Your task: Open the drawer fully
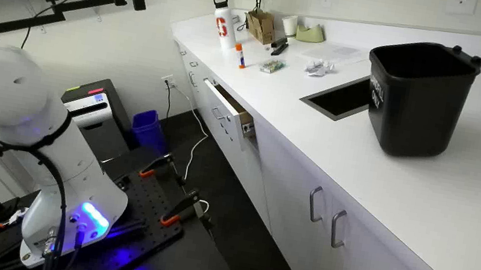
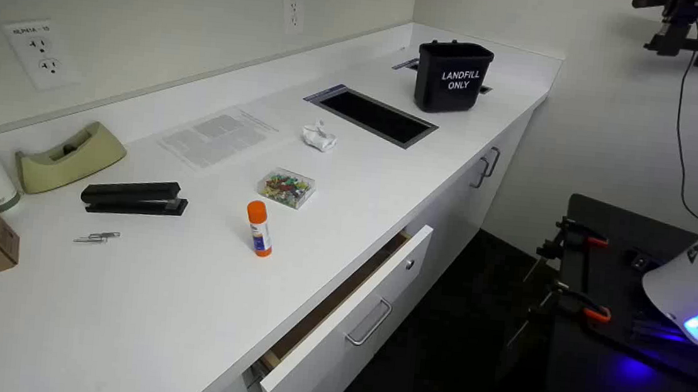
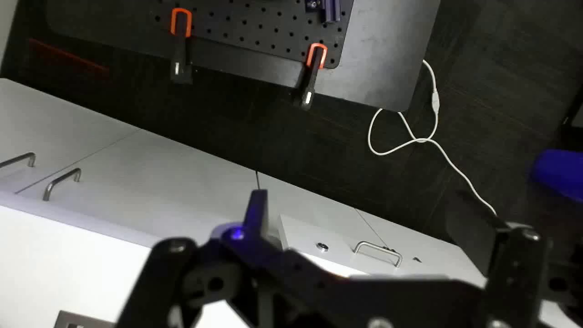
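Partway out, not yet full

The drawer (image 2: pixel 354 316) is jutting out from beneath the counter (image 2: pixel 183 289), its wooden inner box (image 2: pixel 336 302) showing only as a narrow strip. Judging the opening begun, with more travel remaining. Gripper (image 3: pixel 359 198) is gaping wide, holding nothing visible; the handle (image 3: pixel 380 249) is sitting ungrasped.

We see the white, silver-handled drawer (image 2: pixel 349 321) partly open, tan inside, below and apart from the pincer (image 3: pixel 360 209).
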`<action>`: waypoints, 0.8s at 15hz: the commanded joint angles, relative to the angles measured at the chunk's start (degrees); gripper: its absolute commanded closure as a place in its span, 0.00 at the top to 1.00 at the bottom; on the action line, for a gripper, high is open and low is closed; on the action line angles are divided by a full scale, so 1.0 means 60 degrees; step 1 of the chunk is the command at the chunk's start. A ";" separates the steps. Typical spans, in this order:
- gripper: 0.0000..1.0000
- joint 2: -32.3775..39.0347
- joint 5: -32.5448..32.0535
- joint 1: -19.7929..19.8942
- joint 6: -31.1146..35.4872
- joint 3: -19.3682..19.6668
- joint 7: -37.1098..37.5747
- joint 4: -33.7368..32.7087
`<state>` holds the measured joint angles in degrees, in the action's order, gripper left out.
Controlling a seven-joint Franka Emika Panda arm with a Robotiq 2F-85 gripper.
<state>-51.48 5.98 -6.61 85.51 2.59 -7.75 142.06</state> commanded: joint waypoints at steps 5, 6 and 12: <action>1.00 0.0111 0.0027 0.0174 0.0148 -0.0176 -0.0028 -0.0046; 1.00 0.0312 0.0083 0.0097 0.0428 -0.0272 -0.0052 -0.0078; 1.00 0.2087 -0.0052 -0.0582 0.2937 -0.1558 -0.0104 -0.0014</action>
<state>-45.92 5.97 -8.08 96.96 -3.33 -7.75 142.46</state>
